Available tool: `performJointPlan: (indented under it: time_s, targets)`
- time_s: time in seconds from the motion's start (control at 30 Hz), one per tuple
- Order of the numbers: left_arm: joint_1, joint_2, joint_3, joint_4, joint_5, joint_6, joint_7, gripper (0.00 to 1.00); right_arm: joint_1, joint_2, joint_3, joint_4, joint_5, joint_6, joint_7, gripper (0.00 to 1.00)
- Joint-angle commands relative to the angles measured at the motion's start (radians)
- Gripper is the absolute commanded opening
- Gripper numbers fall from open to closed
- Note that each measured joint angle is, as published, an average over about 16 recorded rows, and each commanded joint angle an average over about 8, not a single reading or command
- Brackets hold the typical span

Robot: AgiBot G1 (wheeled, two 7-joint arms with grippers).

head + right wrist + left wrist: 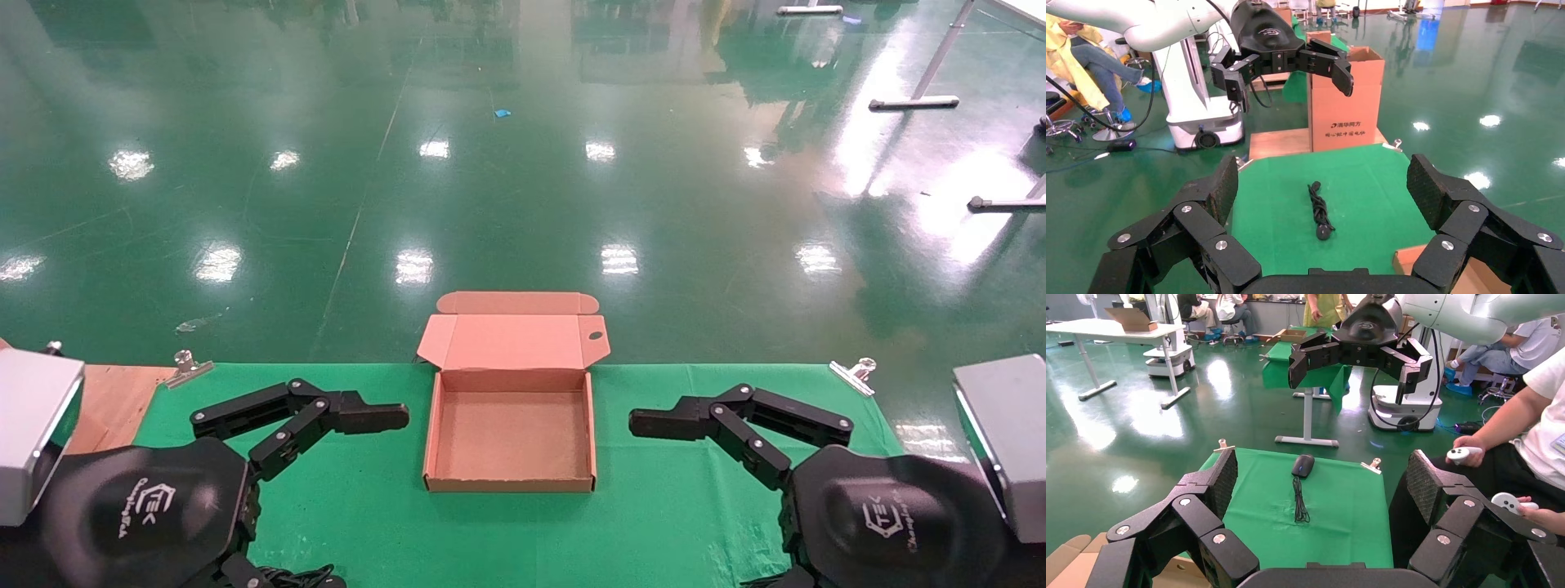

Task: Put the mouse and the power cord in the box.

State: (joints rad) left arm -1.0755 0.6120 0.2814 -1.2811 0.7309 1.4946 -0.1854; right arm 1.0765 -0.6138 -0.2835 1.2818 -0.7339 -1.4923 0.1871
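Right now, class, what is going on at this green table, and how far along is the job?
Nothing has been packed yet. The box sits open and empty in the middle of the green table. The left gripper and right gripper hover open on either side of it, holding nothing. The mouse lies on the cloth in the left wrist view; the power cord lies bunched in the right wrist view. Neither is touched.
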Motion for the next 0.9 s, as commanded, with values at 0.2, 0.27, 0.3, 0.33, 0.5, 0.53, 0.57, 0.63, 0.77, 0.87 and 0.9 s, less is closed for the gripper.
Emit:
performJointPlan:
  time_s: [0.2,0.27,0.3,0.33,0.5,0.53,0.57,0.63,0.77,0.87,0.9]
  targets:
    - [0.0,0.0,0.0,0.0,0.0,0.0,0.0,1.0,0.0,0.0,0.0,0.0,0.0,0.0,0.0,1.0]
    - [0.0,0.0,0.0,0.0,0.0,0.0,0.0,1.0,0.0,0.0,0.0,0.0,0.0,0.0,0.0,1.0]
    - [0.0,0.0,0.0,0.0,0.0,0.0,0.0,1.0,0.0,0.0,0.0,0.0,0.0,0.0,0.0,1.0]
    - [0.0,0.0,0.0,0.0,0.0,0.0,0.0,1.0,0.0,0.0,0.0,0.0,0.0,0.0,0.0,1.0]
    - [0.0,0.0,0.0,0.0,0.0,0.0,0.0,1.0,0.0,0.0,0.0,0.0,0.0,0.0,0.0,1.0]
    - [0.0,0.0,0.0,0.0,0.0,0.0,0.0,1.0,0.0,0.0,0.001,0.0,0.0,0.0,0.0,1.0]
    - [0.0,0.0,0.0,0.0,0.0,0.0,0.0,1.0,0.0,0.001,0.001,0.0,-0.001,0.0,-0.001,1.0]
    - [0.001,0.0,0.001,0.001,0.002,0.0,-0.001,1.0,0.0,0.001,-0.001,-0.003,-0.009,0.001,-0.008,1.0]
    - [-0.014,0.004,0.025,0.002,0.053,0.005,0.001,1.0,0.009,0.005,-0.019,-0.023,-0.078,-0.001,-0.047,1.0]
    - [-0.039,0.014,0.06,0.016,0.128,0.013,0.005,1.0,0.033,0.007,-0.051,-0.042,-0.178,-0.01,-0.089,1.0]
    - [-0.051,0.018,0.073,0.023,0.157,0.017,0.007,1.0,0.046,0.007,-0.065,-0.047,-0.218,-0.015,-0.103,1.0]
